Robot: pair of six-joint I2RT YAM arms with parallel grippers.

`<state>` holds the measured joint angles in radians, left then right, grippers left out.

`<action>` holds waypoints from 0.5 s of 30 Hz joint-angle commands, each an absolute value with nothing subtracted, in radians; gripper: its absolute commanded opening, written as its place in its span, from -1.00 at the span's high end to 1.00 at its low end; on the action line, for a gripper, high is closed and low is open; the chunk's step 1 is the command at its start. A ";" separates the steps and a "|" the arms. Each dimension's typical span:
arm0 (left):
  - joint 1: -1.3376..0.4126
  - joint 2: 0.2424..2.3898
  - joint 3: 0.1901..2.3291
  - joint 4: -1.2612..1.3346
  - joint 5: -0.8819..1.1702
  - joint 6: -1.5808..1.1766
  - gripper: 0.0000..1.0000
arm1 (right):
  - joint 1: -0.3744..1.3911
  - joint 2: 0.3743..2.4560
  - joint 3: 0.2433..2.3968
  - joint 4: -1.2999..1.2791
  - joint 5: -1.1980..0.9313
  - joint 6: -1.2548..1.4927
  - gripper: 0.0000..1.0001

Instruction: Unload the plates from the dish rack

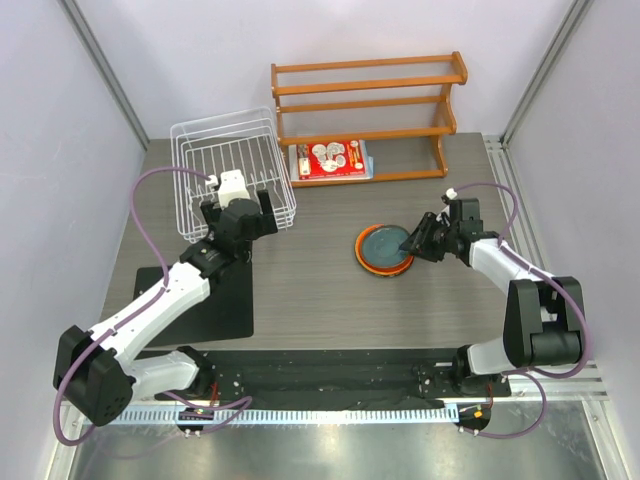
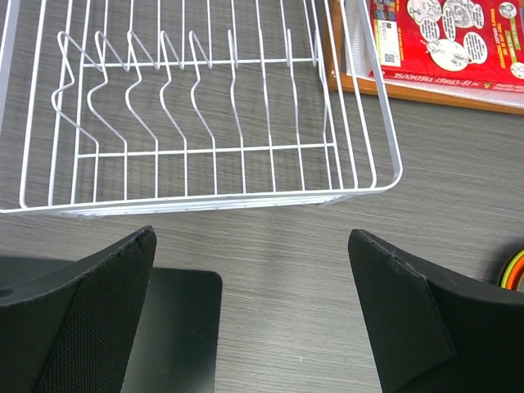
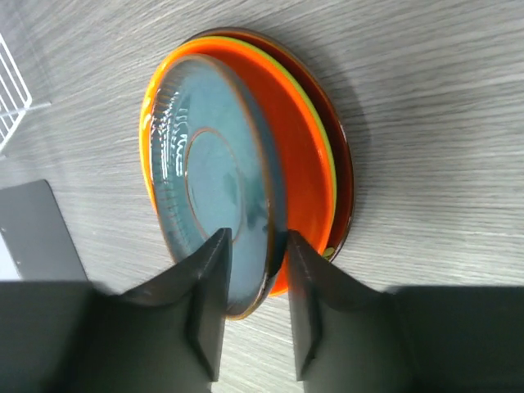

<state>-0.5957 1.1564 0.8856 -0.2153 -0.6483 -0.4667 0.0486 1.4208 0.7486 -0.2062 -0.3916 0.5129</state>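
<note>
The white wire dish rack [image 1: 225, 135] stands at the back left and holds no plates; the left wrist view shows its bare bars [image 2: 246, 147]. All the plates lie stacked right of centre. The dark teal plate [image 1: 383, 245] is on top, tilted [image 3: 205, 172], over the orange [image 3: 299, 139], lime green [image 3: 329, 160] and dark red [image 3: 344, 172] ones. My right gripper [image 1: 415, 242] is opening at the teal plate's near rim [image 3: 258, 270]. My left gripper [image 1: 240, 212] hangs open and empty just in front of the rack [image 2: 252, 278].
An orange-brown wooden shelf [image 1: 370, 100] stands at the back, with a red-and-white packet [image 1: 332, 160] under it, also in the left wrist view [image 2: 446, 41]. A black mat [image 1: 205, 305] lies at the front left. The stack's rims show at the left wrist view's right edge [image 2: 514, 270].
</note>
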 commanded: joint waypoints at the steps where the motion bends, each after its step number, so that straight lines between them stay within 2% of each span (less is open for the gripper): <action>1: -0.601 1.144 0.887 -0.206 -0.699 -0.471 -0.99 | 0.049 1.405 0.779 -0.164 -0.445 0.494 -0.11; 3: -0.601 1.146 0.893 -0.215 -0.725 -0.474 -0.99 | 0.049 1.396 0.782 -0.167 -0.439 0.492 -0.35; 5: -0.601 1.143 0.893 -0.219 -0.735 -0.468 -0.99 | 0.049 1.378 0.787 -0.176 -0.434 0.479 -0.44; 6: -0.601 1.143 0.894 -0.219 -0.739 -0.460 -0.99 | 0.051 1.370 0.793 -0.182 -0.423 0.474 -0.61; 9: -0.601 1.147 0.903 -0.235 -0.744 -0.459 -0.99 | 0.052 1.341 0.819 -0.238 -0.342 0.442 -0.72; 15: -0.601 1.186 0.982 -0.348 -0.722 -0.489 -0.99 | 0.064 1.217 0.805 -0.265 -0.016 0.396 -0.99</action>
<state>-0.5961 1.1717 0.9085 -0.2855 -0.6971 -0.4664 0.0525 1.3247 0.7761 -0.2558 -0.2554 0.4458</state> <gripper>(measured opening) 0.994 0.970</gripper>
